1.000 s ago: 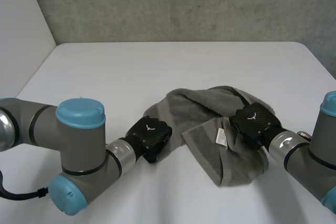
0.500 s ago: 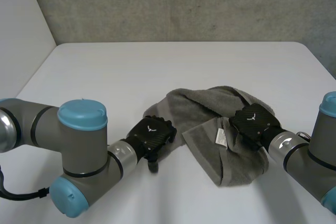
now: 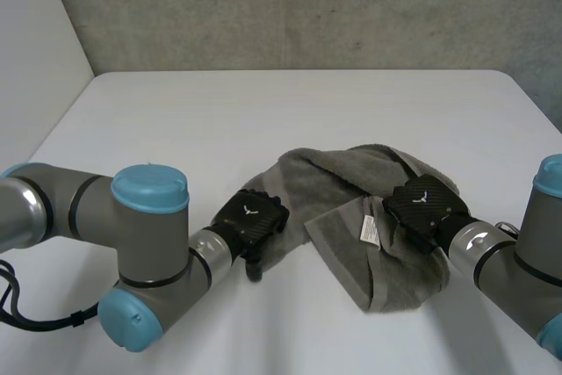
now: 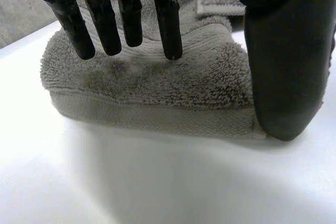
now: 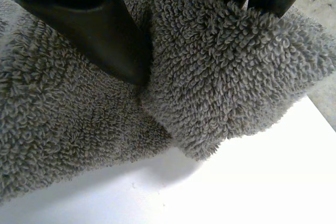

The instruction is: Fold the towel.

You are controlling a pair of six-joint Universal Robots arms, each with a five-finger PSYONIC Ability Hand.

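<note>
Head view shows us the crumpled grey terry towel (image 3: pixel 347 177) bunched on the white table (image 3: pixel 219 111), with no tidy fold yet. Our left hand (image 3: pixel 250 221) hovers open-fingered over its edge; our right hand (image 3: pixel 423 204) pinches a ridge. We judge all folding remains.

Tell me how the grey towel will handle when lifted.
Probably floppy: the towel lies crumpled in soft folds and bunches between the right hand's thumb and fingers. Its looped pile likely gives good grip. Lifted, it should sag rather than hold shape.
</note>
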